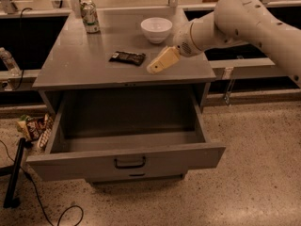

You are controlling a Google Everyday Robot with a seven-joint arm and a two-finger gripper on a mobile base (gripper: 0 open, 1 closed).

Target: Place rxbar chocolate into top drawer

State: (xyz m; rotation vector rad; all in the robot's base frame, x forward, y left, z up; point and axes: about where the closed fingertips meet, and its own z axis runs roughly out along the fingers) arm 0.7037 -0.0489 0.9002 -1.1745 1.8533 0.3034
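Gripper [154,68] low over the cabinet top [77,67], near its front edge, right of centre, tip pointing down-left. Whether it is apart or together: cannot tell from this angle. Nothing seen in its grasp. Bar [127,57] lies flat on the top, just left of my tip and a little further back, not touching it, white patch at its left end. Nothing lies between tip and bar. White bowl [156,28] stands behind, close to my wrist. Can [90,17] upright at the back-left corner, well apart from the bar. My arm [240,20] comes in from the right, above the top. Drawer [84,163] pulled out below, interior dark, dark handle [130,163] at centre of its front. On the floor left of it: coloured packets [34,127], a black post [14,173], a loose cable [47,210]. Clear bottle [8,62] on the ledge at far left.
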